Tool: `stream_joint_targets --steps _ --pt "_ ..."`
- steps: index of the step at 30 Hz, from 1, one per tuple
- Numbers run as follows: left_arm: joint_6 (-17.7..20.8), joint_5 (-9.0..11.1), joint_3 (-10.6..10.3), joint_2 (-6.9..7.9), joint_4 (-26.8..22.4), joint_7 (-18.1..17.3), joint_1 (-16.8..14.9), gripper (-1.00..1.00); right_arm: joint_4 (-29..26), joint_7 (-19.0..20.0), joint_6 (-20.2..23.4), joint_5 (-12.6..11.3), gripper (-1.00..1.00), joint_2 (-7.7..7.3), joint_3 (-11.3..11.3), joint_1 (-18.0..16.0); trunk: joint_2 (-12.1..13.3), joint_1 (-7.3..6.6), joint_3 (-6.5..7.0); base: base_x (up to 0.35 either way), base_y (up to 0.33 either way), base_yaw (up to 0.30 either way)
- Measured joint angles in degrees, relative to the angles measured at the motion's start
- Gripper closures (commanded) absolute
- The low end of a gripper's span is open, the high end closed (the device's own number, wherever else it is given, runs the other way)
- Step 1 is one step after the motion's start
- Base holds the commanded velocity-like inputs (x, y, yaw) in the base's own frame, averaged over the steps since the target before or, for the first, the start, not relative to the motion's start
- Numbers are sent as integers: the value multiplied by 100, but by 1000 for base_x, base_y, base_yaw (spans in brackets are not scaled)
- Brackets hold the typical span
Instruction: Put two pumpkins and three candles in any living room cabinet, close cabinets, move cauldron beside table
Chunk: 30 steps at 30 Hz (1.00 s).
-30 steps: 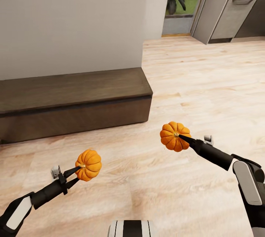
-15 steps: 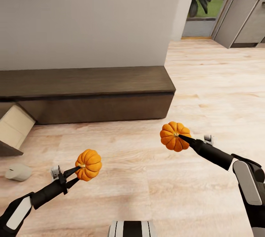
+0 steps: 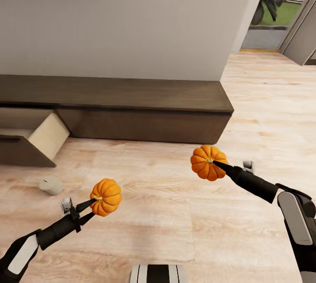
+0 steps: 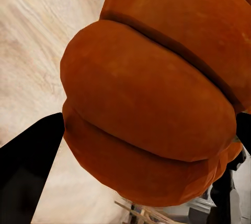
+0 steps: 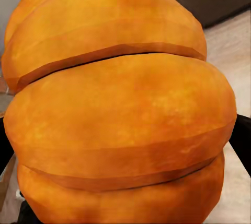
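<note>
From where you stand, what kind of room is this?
Probably a living room: a long low cabinet against a plain wall, one drawer open, wood floor, and a doorway to greenery outside.

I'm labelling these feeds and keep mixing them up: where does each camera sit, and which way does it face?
Head view: on the robot's head, looking forward and down at the floor, the cabinet with one drawer open, a candle; both arms show, each holding a pumpkin.
Left wrist view: near the left gripper, looking along its fingers at the left pumpkin.
Right wrist view: near the right gripper, facing the right pumpkin.
Shared: each pumpkin also appears in the head view.
</note>
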Motion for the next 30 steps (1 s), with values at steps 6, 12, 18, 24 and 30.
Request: stream_joint_targets --steps 6,12,18,24,30 --pt "2 3 4 2 1 -3 0 100 -3 -1 -5 28 100 0 0 0 0 -1 24 -18 14 268" --pt "1 1 -2 -1 1 -1 0 100 6 2 -6 31 100 1 0 0 0 -1 49 -1 1 268" --pt "27 41 5 3 -1 -3 -3 100 12 6 11 -46 100 -1 -2 1 0 -2 62 0 0 109" --pt "29 44 6 2 2 -2 -3 100 23 -4 26 -55 100 1 -2 1 0 -2 63 0 0 5" --pt "30 46 6 -2 4 -1 -3 100 32 1 14 -48 100 -1 -2 1 0 -1 63 -22 0 0"
